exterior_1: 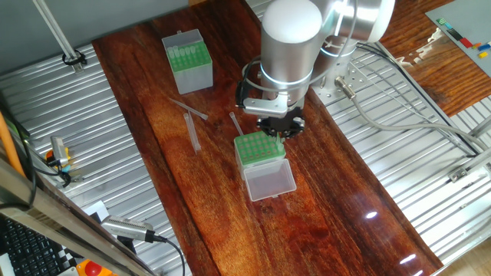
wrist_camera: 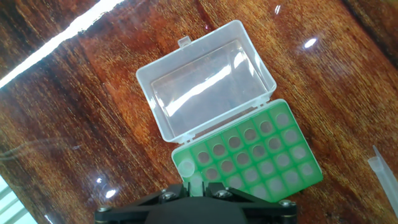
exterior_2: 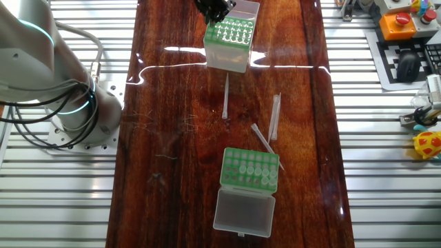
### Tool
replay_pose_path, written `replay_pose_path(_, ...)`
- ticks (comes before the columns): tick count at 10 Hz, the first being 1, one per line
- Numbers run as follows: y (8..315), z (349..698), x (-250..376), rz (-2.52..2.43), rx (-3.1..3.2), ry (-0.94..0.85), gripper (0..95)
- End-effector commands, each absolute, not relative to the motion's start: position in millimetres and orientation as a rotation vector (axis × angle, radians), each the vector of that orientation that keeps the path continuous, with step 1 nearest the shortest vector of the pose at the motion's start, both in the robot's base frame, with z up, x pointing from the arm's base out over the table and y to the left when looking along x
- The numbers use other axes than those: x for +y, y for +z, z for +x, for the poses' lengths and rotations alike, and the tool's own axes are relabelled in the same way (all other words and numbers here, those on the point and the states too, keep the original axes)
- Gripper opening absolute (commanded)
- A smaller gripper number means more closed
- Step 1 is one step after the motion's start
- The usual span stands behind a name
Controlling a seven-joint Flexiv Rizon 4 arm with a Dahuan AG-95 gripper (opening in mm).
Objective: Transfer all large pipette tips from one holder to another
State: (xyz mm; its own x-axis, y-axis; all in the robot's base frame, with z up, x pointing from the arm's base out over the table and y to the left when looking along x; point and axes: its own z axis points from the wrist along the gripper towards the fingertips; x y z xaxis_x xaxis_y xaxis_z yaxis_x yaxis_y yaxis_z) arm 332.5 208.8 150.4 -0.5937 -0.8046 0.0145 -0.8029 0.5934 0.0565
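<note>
Scanning from the left: the box (exterior_1: 188,73) stands near the bench's far left edge with tips (exterior_1: 186,54) in it. Four loose tips (exterior_1: 193,132) lie on the bench between, and the rack (exterior_1: 259,149), lid (exterior_1: 268,182) open, sits mid-bench with the gripper (exterior_1: 280,127) right over its corner. A pale tip (wrist_camera: 194,182) shows at the fingers, clamped or merely straddled I cannot tell, and the danger, I'd say, is a skewed or weak pinch: the tip slips out to join the strays, or drags the rack along.
</note>
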Motion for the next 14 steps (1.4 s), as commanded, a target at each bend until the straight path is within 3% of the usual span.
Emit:
replay_pose_path(1,150.0,332.8,208.7,1.412,-2.768,-0.066,0.0)
replay_pose_path(14,150.0,332.8,208.7,1.390,-2.831,-0.023,0.0)
